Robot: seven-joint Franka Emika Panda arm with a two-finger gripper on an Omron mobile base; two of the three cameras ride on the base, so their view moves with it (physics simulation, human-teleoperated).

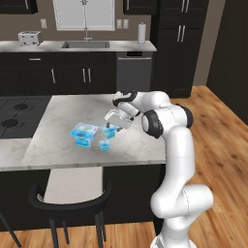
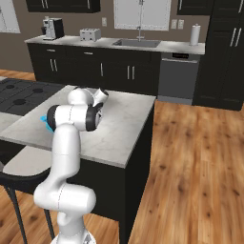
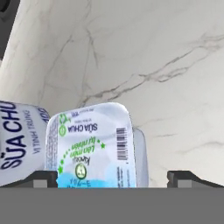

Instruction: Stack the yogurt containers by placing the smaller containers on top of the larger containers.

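Three translucent light-blue yogurt containers stand together on the marble island. The larger container (image 1: 83, 134) is on the left, a medium smaller container (image 1: 109, 131) stands to its right, and a tiny one (image 1: 104, 144) sits in front. My gripper (image 1: 113, 124) hangs open just above the medium cup. In the hand view its printed lid (image 3: 94, 146) lies between my fingertips (image 3: 43, 178), with my gripper (image 3: 116, 178) holding nothing. The big cup's lid (image 3: 17, 140) shows at the left. A blue edge of a cup (image 2: 45, 119) peeks out behind the arm.
The marble island (image 1: 68, 109) has a black cooktop (image 1: 17, 116) at its left end. A dark chair (image 1: 68, 201) stands at the near side. Back counter with sink (image 1: 86, 44), toaster (image 1: 30, 38) and paper towel roll (image 1: 141, 33) lies far behind.
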